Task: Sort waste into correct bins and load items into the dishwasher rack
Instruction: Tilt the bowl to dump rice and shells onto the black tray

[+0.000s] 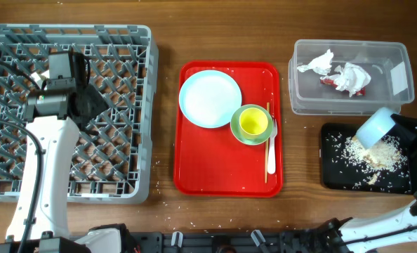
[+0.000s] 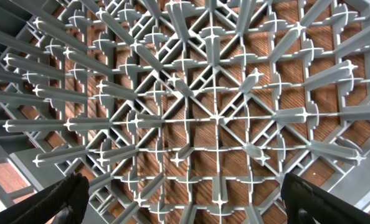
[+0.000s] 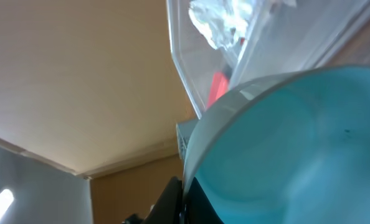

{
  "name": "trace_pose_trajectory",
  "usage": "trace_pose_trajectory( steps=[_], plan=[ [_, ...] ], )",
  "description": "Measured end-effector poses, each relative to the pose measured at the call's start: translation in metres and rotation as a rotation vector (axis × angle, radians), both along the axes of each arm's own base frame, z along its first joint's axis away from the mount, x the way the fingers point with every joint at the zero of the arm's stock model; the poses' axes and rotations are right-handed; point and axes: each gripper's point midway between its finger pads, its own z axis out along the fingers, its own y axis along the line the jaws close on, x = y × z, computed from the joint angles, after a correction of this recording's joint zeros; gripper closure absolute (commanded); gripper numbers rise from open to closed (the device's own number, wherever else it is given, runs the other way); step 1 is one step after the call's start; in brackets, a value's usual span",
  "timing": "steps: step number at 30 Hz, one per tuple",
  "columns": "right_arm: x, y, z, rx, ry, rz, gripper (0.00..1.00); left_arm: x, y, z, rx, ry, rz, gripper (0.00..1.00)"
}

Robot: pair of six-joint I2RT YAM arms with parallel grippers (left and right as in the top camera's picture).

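1. The rack (image 1: 68, 29) stood at the far left. The left gripper (image 2: 188, 198) was held over its pegs with the fingers spread wide. Nothing was held and nothing was touched.
2. On the red tray (image 1: 194, 169) in the middle, the plate (image 1: 210, 98), the green bowl (image 1: 234, 128) with the cup (image 1: 253, 122) inside it, the chopsticks (image 1: 267, 177) and the fork (image 1: 272, 161) were not yet loaded.
3. In the tub (image 1: 398, 77) at the upper right, the tissues (image 1: 349, 76) and the wrapper (image 1: 328, 81) were already lying.
4. At the far right, the light blue bowl (image 1: 375, 128) was held tipped over the black tray (image 1: 331, 176), with its mouth towards the rice (image 1: 380, 153) heaped there. The right gripper (image 1: 399, 131) was pressed together on the bowl's rim; both fingers could be seen at it, one on each side.
5. The step in hand was judged to be the emptying of the bowl.
   - The mouth should be kept inside the tray's walls, because grains were already scattered on the table.
   - The pinch should be kept firm, since a tilted bowl held by its rim can be expected to slip.
   - The part of the inside that was seen looked almost clean.
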Motion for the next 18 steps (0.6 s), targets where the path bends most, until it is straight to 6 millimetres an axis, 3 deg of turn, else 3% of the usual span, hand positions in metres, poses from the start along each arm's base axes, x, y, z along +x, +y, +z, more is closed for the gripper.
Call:
trace_pose_trajectory(
  steps=[3, 7, 12, 14, 15, 18],
  plan=[
    [0.003, -0.007, -0.007, -0.052, -0.009, 0.0, 0.96, 0.0, 0.0, 0.0, 0.0, 0.0, 0.0, 0.0],
    [-0.004, 0.004, -0.001, -0.001, 0.015, 0.019, 0.96, 0.0, 0.0, 0.0, 0.0, 0.0, 0.0, 0.0],
    [-0.005, 0.007, 0.006, -0.063, -0.081, 0.042, 0.96, 0.0, 0.0, 0.0, 0.0, 0.0, 0.0, 0.0],
    [-0.004, 0.003, -0.001, -0.102, -0.084, 0.05, 0.87, 0.0, 0.0, 0.0, 0.0, 0.0, 0.0, 0.0],
    [-0.005, 0.006, 0.005, -0.105, -0.119, 0.055, 0.96, 0.0, 0.0, 0.0, 0.0, 0.0, 0.0, 0.0],
    [-0.004, 0.005, 0.007, -0.038, -0.078, 0.025, 0.96, 0.0, 0.0, 0.0, 0.0, 0.001, 0.0, 0.0]
  ],
)
